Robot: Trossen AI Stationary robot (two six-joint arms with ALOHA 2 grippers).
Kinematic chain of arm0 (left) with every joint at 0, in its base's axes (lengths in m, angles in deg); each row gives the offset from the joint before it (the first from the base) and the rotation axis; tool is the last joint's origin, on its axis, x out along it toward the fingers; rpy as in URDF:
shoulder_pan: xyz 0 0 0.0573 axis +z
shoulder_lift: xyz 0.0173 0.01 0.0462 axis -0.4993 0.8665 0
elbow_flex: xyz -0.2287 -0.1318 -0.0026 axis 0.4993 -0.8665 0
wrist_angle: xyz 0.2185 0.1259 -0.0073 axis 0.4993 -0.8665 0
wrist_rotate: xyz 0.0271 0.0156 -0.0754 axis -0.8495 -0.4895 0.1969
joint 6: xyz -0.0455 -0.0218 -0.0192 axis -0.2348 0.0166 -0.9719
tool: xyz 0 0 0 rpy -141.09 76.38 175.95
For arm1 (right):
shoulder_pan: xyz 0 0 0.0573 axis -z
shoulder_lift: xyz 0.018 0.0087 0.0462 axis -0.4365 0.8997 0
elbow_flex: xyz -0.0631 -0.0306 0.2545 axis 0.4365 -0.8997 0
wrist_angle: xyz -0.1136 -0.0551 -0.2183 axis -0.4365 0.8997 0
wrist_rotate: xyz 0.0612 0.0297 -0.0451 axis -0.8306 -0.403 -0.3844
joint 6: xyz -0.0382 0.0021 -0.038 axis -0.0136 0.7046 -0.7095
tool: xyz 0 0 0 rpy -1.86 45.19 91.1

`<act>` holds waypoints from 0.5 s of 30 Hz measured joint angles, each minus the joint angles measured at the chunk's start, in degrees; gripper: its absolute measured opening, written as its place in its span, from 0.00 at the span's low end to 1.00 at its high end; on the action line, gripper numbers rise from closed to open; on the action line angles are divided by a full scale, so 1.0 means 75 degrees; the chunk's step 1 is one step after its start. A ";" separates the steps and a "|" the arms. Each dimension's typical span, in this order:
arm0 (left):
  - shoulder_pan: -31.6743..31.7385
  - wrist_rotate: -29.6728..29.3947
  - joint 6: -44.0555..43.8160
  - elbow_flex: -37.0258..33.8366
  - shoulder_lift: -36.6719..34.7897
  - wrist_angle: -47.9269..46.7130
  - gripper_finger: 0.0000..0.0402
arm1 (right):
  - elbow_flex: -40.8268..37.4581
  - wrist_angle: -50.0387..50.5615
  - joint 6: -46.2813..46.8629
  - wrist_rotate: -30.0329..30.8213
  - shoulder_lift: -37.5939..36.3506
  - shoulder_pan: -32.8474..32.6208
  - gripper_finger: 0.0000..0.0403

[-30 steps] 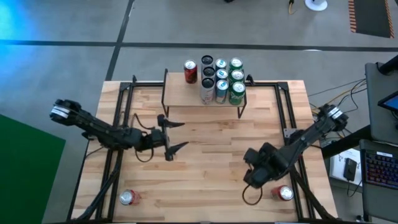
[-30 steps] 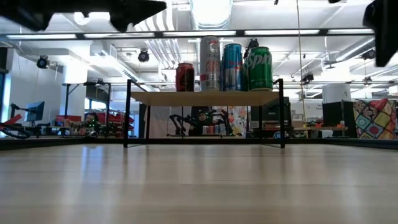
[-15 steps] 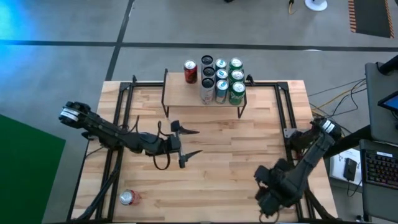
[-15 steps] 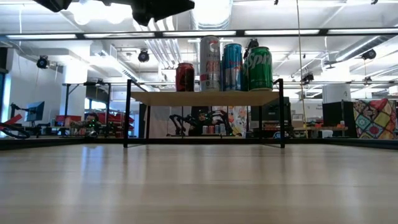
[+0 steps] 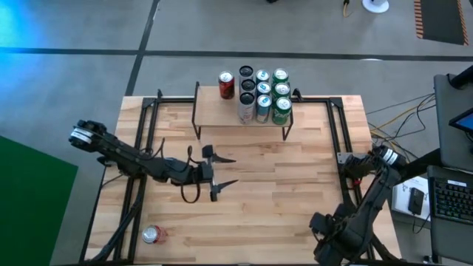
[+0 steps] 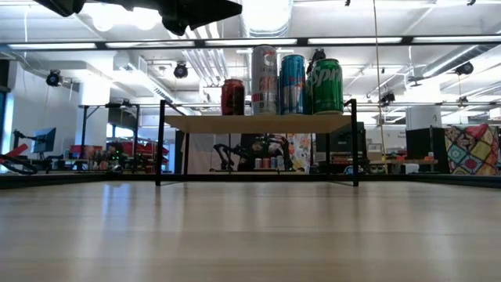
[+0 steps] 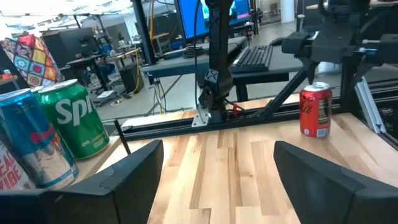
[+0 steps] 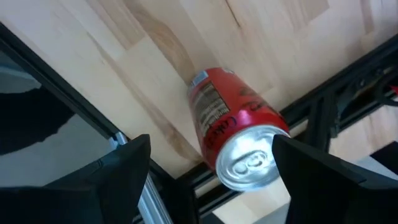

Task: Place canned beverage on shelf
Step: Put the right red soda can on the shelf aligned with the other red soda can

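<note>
A red can (image 8: 239, 134) stands upright on the table by its near right corner; it also shows in the left wrist view (image 7: 316, 110). My right gripper (image 8: 211, 152) is open just above it, one finger on each side, not touching; in the high view the right gripper (image 5: 330, 235) hides the can. My left gripper (image 5: 224, 169) is open and empty over the table's middle. The shelf (image 5: 222, 111) stands at the far edge on black legs and bears several upright cans (image 5: 262, 94). A second red can (image 5: 151, 235) stands at the near left.
Black frame rails (image 5: 341, 133) run along the table's left and right edges; one rail (image 8: 93, 118) lies close beside the red can. Bare wood (image 5: 266, 192) lies between the shelf and the near edge. The shelf's left half (image 6: 196, 123) holds a red can.
My right gripper has swung toward the table's near right corner and come over the red can, which it now hides in the high view. My left gripper has gone a little toward the table's right edge, then kept still. The cans have not moved.
</note>
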 joint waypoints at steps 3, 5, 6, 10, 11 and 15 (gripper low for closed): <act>-0.0027 0.0003 -0.0003 0.0003 -0.0044 -0.0127 0.72 | 0.0000 0.0171 0.0017 -0.0050 -0.0012 0.0000 0.81; -0.0031 0.0006 -0.0003 0.0003 -0.0050 -0.0177 0.72 | 0.0000 0.0318 -0.0001 -0.0065 -0.0012 0.0000 0.81; -0.0031 0.0013 -0.0003 0.0003 -0.0053 -0.0177 0.72 | 0.0000 0.0384 -0.0030 -0.0064 -0.0014 0.0000 0.81; -0.0031 0.0291 0.0020 0.0003 -0.0070 -0.0338 0.72 | 0.0000 0.0466 -0.0510 0.0002 -0.0016 0.0000 0.82; -0.0031 0.0362 0.0020 0.0003 -0.0078 -0.0376 0.72 | 0.0000 0.0475 -0.0602 0.0006 -0.0017 0.0000 0.84; -0.0031 0.0383 0.0020 0.0003 -0.0126 -0.0463 0.72 | 0.0000 0.0618 -0.0960 0.0051 -0.0017 -0.0004 0.91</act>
